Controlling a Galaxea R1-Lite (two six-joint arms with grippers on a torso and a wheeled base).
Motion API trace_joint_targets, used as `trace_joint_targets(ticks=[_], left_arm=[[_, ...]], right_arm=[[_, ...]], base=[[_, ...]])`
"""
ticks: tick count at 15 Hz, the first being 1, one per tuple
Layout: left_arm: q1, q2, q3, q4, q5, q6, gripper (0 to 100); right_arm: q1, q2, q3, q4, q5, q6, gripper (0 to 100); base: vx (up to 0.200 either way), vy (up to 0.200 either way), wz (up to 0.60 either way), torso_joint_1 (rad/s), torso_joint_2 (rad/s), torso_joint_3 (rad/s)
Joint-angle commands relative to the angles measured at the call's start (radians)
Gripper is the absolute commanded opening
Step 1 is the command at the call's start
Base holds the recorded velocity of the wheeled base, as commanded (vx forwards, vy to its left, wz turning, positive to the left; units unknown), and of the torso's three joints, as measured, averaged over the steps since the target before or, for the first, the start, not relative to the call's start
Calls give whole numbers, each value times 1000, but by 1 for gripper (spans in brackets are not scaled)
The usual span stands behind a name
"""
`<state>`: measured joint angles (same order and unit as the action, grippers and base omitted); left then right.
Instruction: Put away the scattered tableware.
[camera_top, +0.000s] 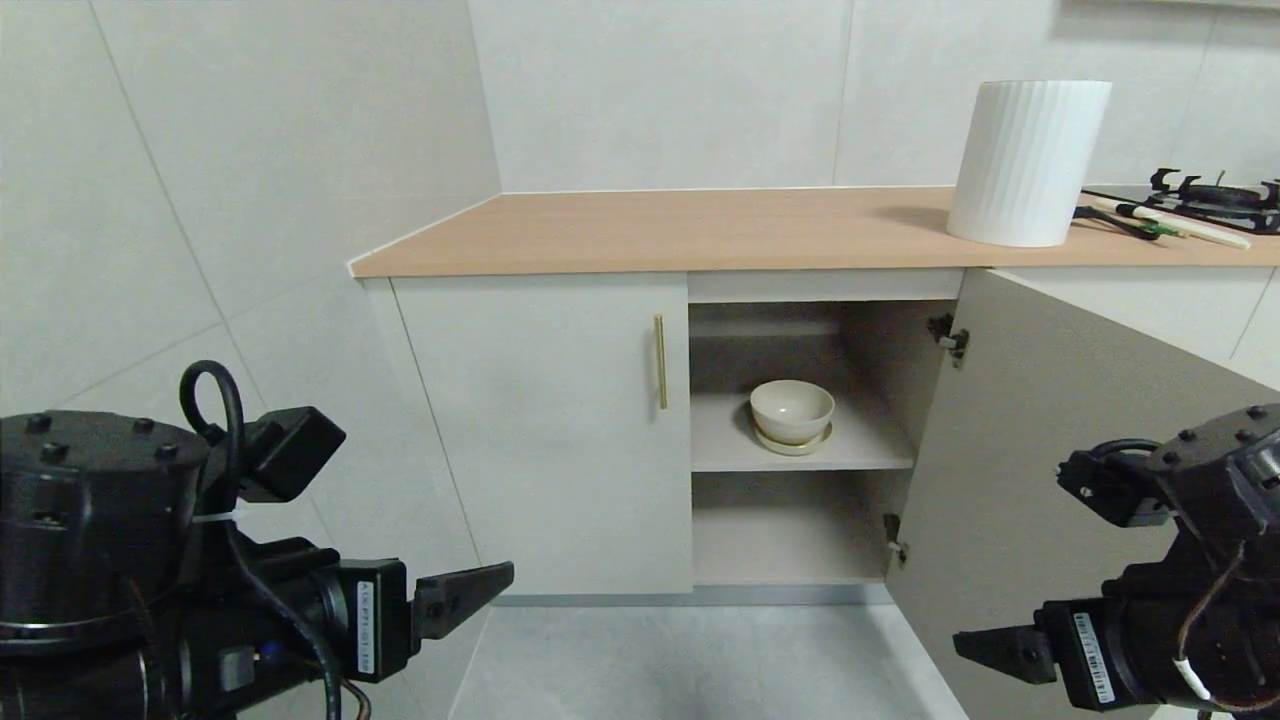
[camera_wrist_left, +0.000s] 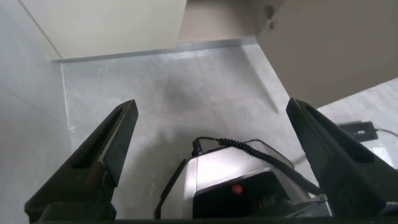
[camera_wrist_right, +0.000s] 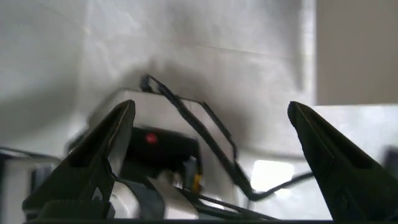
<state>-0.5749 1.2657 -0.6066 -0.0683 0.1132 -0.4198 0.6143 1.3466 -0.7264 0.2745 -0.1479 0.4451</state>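
A cream bowl sits upright on a small matching plate, on the middle shelf of an open cabinet. A pale, stick-like utensil lies flat on the tabletop, far right.

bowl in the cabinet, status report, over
Left gripper open, right gripper open, both empty. Bowl sits on plate on cabinet shelf. Cabinet door wide open near right gripper.

Right door swung open, left door shut (blocks that half). On upper shelf, bowl mid-shelf, room either side. Opening to lower shelf unobstructed.
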Motion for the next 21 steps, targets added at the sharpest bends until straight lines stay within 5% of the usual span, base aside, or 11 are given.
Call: trace_joint_targets(ticks=[1,11,15,21], left_arm=[[-2,3,1,-1,-1,-1,100],[-2,4,2,-1,-3,-1,100],[-2,3,2,-1,-3,-1,100],[-2,4,4,-1,-4,-1,100]], right_arm=[[1,-20,1,17,-1,-6,100],[-2,-30,-5,147,-73,-68,100],[-14,-99,-45,287,-124,-106,100],[-252,-170,-99,295,-191,-207,100]], base=[[0,-200,0,17,2,2],[0,-200,0,4,1,6],[0,0,0,0,0,0],[0,0,0,0,0,0]])
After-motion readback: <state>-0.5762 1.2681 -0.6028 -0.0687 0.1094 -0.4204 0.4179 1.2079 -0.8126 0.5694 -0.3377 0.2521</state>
